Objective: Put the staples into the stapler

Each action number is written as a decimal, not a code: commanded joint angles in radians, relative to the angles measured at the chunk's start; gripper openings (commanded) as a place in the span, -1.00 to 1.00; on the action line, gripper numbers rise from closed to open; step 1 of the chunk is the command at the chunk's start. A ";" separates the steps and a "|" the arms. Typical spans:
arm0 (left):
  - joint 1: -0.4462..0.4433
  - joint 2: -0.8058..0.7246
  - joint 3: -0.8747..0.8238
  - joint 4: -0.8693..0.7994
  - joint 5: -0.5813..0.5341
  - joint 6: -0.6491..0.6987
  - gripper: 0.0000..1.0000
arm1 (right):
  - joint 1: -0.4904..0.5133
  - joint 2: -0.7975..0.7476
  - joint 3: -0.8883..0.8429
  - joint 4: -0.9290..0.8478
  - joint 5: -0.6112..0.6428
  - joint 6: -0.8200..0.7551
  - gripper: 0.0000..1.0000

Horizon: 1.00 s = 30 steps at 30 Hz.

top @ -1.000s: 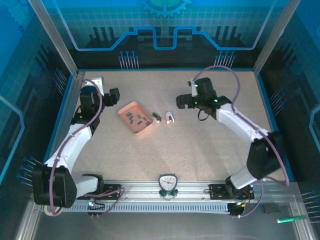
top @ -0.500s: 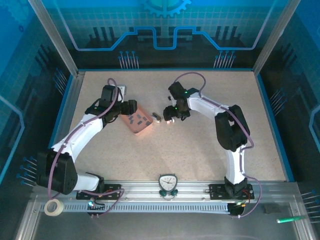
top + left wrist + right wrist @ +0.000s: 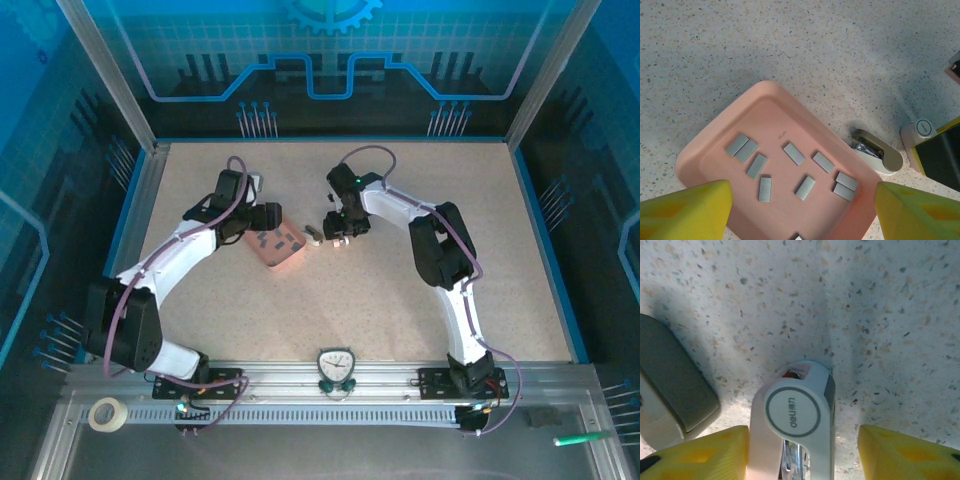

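Observation:
Several grey staples lie loose in the salmon-pink tray, which sits left of centre on the table. My left gripper hovers open over the tray, its yellow fingers spread about as wide as the tray; from above it is at the tray's upper left. The stapler, white with a pale pink side, lies right of the tray. My right gripper straddles it, open. The left finger touches the pink side; the right finger stands a gap away.
A small white and olive-grey piece lies between tray and stapler, close to my right gripper's left finger. A round clock sits on the front rail, a tape roll at the lower left.
Both arms swung in toward the middle. The left gripper came over the tray. The right gripper dropped onto the stapler and its jaws narrowed around it.

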 commanded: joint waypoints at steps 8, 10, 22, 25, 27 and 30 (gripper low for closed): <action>-0.029 0.005 0.046 -0.027 -0.012 0.001 0.52 | 0.012 0.005 -0.008 -0.032 0.009 -0.007 -0.13; -0.034 0.003 0.051 -0.032 -0.014 0.006 0.51 | 0.013 -0.016 -0.028 -0.014 0.011 -0.003 -0.16; -0.046 -0.075 -0.011 0.091 0.242 -0.060 0.51 | 0.005 -0.342 -0.372 0.309 -0.071 -0.026 -0.21; -0.050 -0.098 -0.050 0.178 0.342 -0.173 0.47 | 0.005 -0.481 -0.511 0.436 -0.104 -0.087 -0.21; -0.060 -0.102 -0.062 0.217 0.386 -0.254 0.42 | 0.004 -0.567 -0.589 0.505 -0.122 -0.124 -0.21; -0.075 -0.091 -0.058 0.248 0.446 -0.326 0.38 | 0.004 -0.668 -0.662 0.579 -0.166 -0.173 -0.21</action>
